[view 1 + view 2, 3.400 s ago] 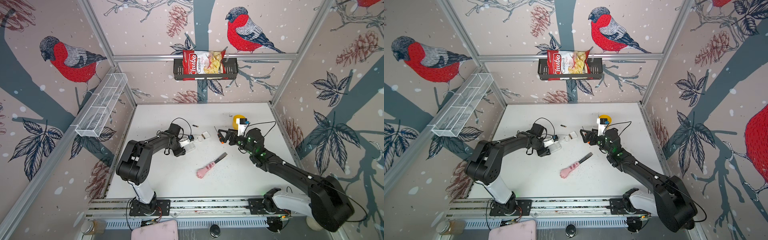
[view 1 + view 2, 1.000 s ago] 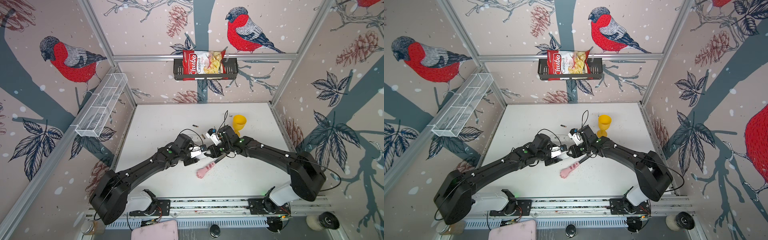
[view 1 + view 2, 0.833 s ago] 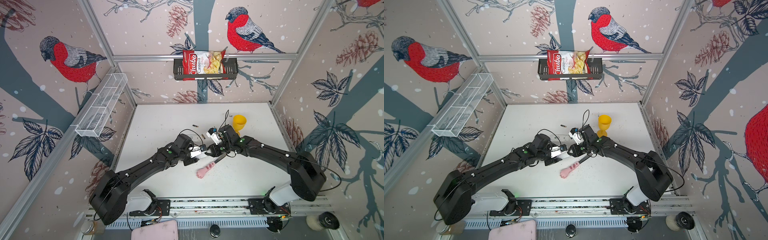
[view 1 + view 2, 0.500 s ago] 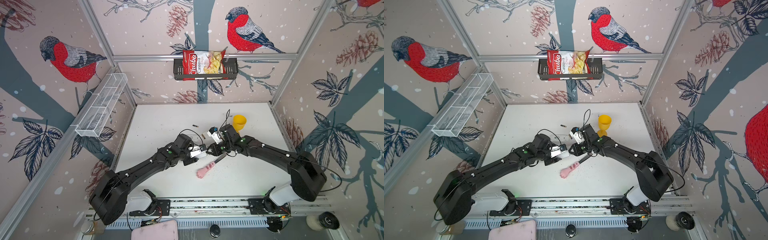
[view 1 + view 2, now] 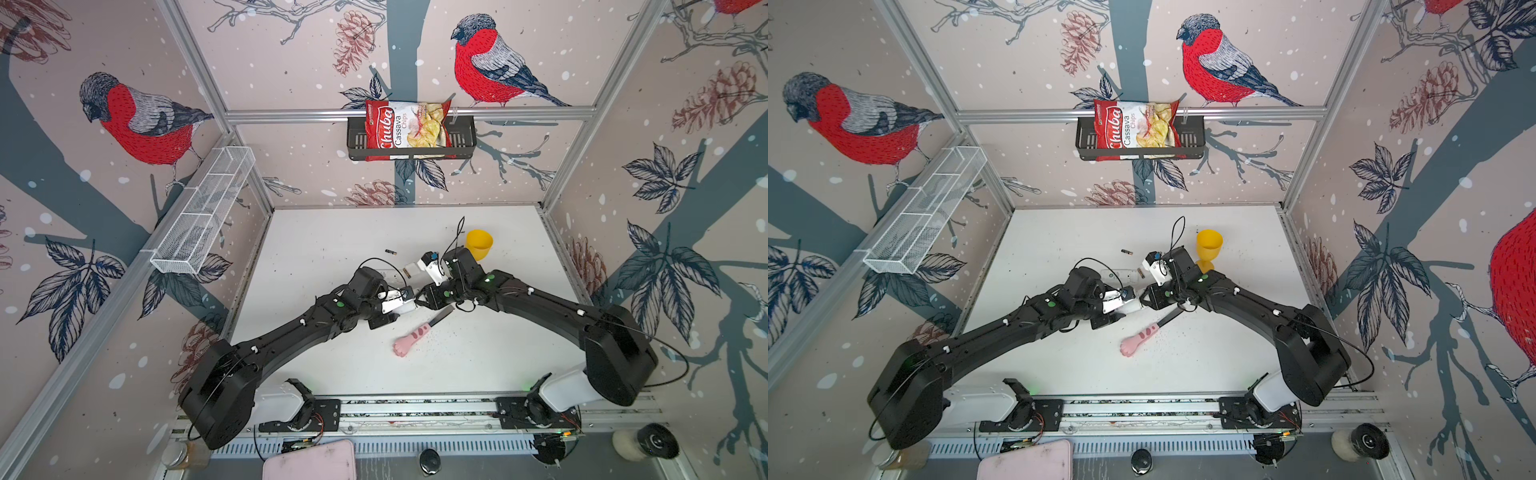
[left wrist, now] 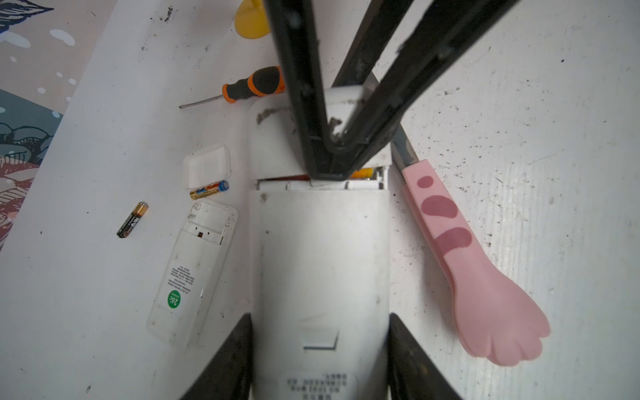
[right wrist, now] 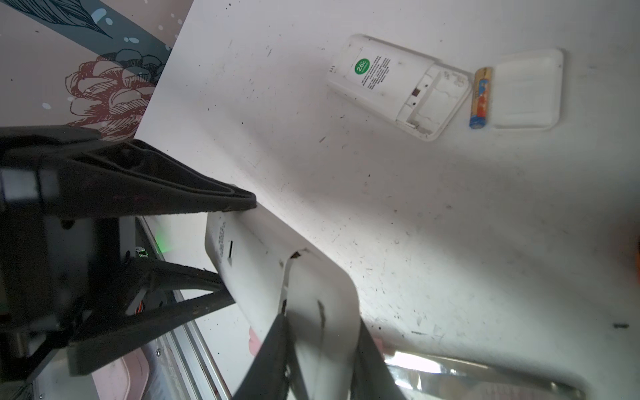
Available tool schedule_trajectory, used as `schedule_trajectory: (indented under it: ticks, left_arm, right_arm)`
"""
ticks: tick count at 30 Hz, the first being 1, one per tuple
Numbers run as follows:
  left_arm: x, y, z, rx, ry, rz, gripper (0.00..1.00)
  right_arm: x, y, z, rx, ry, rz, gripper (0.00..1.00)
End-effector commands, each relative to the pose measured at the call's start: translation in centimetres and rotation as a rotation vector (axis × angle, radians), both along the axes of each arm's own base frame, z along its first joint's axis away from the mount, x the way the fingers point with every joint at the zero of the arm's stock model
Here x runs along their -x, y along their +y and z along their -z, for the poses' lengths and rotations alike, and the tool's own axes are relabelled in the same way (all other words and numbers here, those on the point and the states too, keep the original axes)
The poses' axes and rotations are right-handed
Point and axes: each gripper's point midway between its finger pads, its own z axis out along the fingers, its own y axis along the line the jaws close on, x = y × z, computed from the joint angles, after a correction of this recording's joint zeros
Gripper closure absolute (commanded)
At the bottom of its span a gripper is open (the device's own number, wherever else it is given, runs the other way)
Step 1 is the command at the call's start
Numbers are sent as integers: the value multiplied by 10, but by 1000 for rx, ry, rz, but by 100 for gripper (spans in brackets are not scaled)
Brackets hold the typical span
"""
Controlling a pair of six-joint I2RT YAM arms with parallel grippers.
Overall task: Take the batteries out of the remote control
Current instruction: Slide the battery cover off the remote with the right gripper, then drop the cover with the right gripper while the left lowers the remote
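Left jaws clasp the smooth white plastic remote [image 6: 318, 263]; right jaws pinch its curved lid [image 6: 273, 138].

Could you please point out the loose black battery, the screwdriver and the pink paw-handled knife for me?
black battery [image 6: 132, 220], left wrist view, middle of its body.
screwdriver [image 6: 259, 84], left wrist view, handle grip.
pink paw-handled knife [image 6: 481, 284], left wrist view, handle.
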Motion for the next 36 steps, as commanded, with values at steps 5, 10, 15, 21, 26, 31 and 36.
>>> schedule_trajectory:
  ticks: [5,10,15,21,26,31,36]
  left_arm:
    - [-1,-8,-5,40,5,10,67]
    - [-1,-8,-3,34,8,9,67]
    - [-3,-7,-2,30,4,2,67]
    - [-3,-6,1,23,11,0,67]
    - [-5,-5,7,9,15,-9,67]
    - [-6,-4,14,-9,26,-20,67]
    - [-9,0,22,-33,34,-37,67]
  right_arm:
    - [-9,-15,8,91,-48,29,79]
    - [-11,-15,5,89,-58,36,70]
    - [-13,-16,3,92,-65,36,70]
    - [-18,-20,0,95,-80,61,76]
    - [-30,-28,-2,103,-106,119,76]
    - [-45,-37,-6,87,-134,185,72]
    - [-57,-44,-5,71,-141,231,71]
